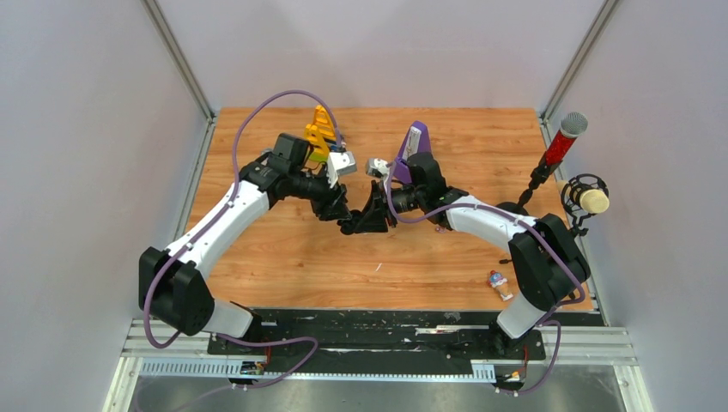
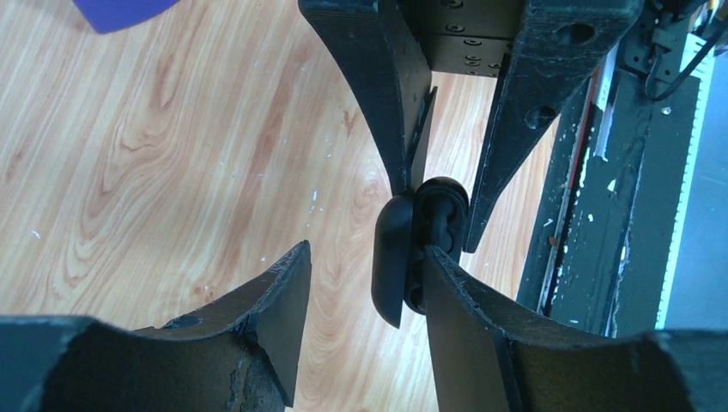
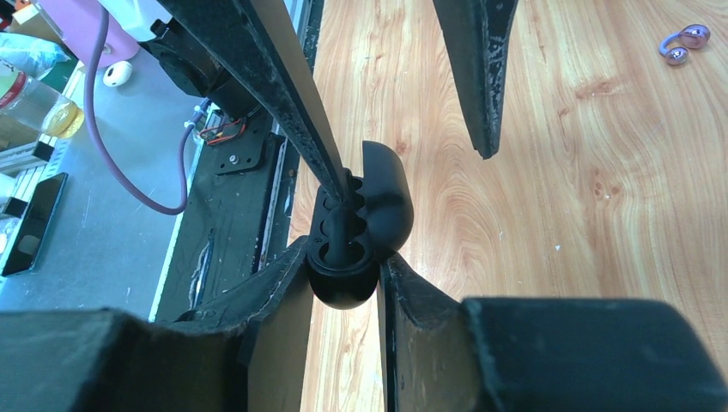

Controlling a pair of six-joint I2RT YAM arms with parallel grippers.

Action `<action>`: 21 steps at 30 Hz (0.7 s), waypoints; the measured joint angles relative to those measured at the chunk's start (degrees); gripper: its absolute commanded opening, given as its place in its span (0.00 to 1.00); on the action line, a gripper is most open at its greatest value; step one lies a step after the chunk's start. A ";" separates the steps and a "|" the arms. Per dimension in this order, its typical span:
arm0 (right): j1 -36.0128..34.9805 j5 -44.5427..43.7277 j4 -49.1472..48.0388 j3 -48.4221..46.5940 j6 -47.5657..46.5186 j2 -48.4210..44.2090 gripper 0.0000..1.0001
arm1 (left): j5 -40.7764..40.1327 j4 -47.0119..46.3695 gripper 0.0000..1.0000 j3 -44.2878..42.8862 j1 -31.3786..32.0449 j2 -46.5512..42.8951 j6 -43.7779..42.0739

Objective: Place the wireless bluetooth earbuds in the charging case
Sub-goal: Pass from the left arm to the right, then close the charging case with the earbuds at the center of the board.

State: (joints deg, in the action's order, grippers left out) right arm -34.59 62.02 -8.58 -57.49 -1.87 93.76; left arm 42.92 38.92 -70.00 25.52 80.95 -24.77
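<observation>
Wooden table (image 1: 283, 257) below; right gripper (image 3: 343, 256) clamps open charging case (image 3: 391, 193) by its base. left gripper (image 2: 362, 253) jaws parted, holding nothing, one fingertip (image 3: 322, 159) touching case's inner wells.

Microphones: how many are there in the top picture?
2. The red microphone stands at the right edge of the table; the cream-tipped microphone sits close beside it. None look hidden.

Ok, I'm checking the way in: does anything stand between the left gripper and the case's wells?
Nothing visible does. The right gripper clamps the case, lid swung open, and one finger of the open left gripper reaches into its wells. Black on black, I cannot tell whether an earbud sits there.
</observation>
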 measured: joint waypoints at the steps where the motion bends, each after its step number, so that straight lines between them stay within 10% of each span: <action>1: 0.00 -0.04 0.00 0.00 -0.02 0.00 0.07 | 0.57 -0.17 0.59 0.00 -0.26 -0.02 0.22; 21: 0.15 -0.24 0.00 -0.02 -0.22 -0.55 0.07 | 11.15 -1.90 0.64 1.38 -3.82 -0.50 3.65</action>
State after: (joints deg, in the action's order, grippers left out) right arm -34.44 61.78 -8.58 -57.52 -2.09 93.21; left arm 54.06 37.01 -68.62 21.69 80.44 -21.12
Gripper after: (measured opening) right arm 0.312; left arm 0.631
